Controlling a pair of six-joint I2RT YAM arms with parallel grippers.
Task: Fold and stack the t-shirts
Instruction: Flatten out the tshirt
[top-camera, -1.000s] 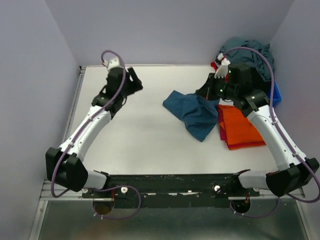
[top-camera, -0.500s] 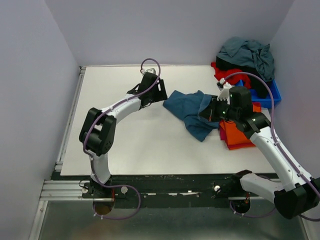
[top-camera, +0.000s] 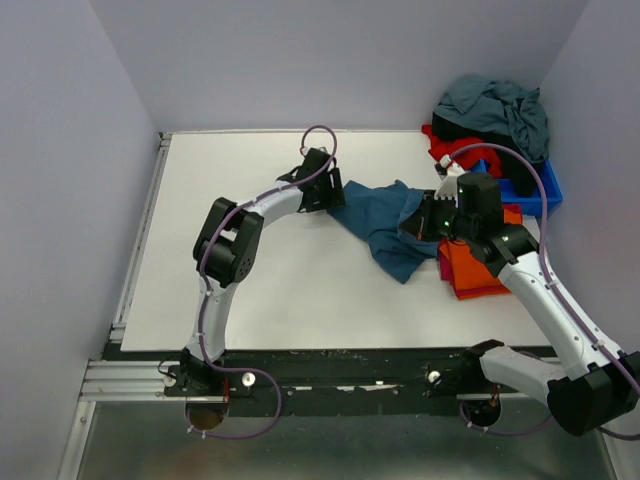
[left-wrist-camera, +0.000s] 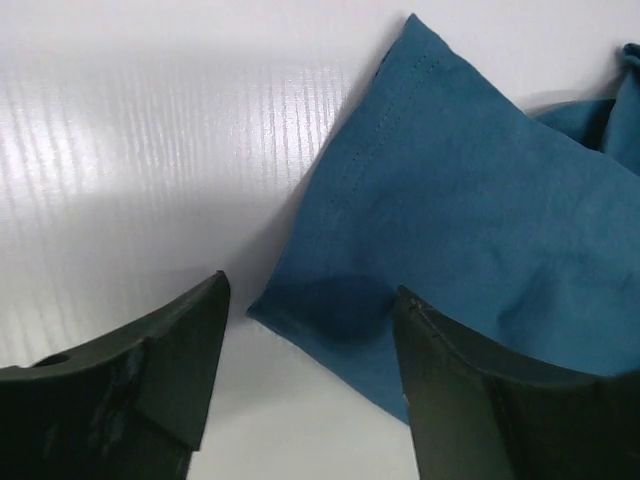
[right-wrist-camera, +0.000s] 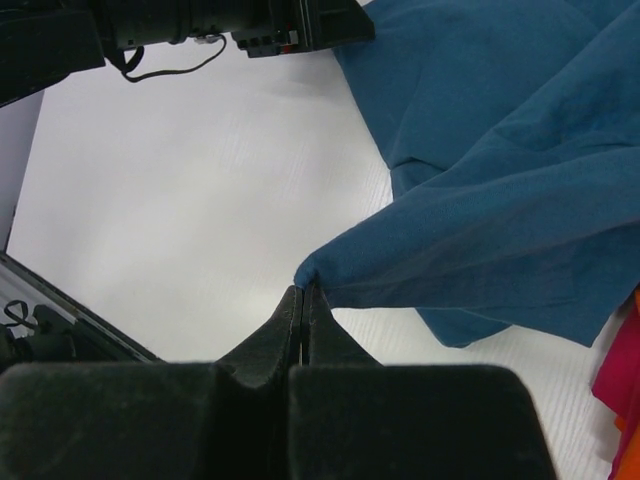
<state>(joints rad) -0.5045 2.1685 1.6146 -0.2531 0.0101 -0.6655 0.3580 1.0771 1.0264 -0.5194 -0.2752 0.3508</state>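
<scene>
Teal-blue t-shirt (top-camera: 378, 224), rumpled, one fold pinched in right hand (right-wrist-camera: 303, 295), left hand (left-wrist-camera: 310, 290) spread wide over its corner

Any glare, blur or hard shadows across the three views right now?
Left wrist: streaky glare on the table, a shadow patch on the corner of the teal t-shirt, left fingers soft. Right wrist: evenly lit, cloth crisp, right fingers dark and soft. Top external: diffuse light, faint shadows, no visible motion blur.
</scene>
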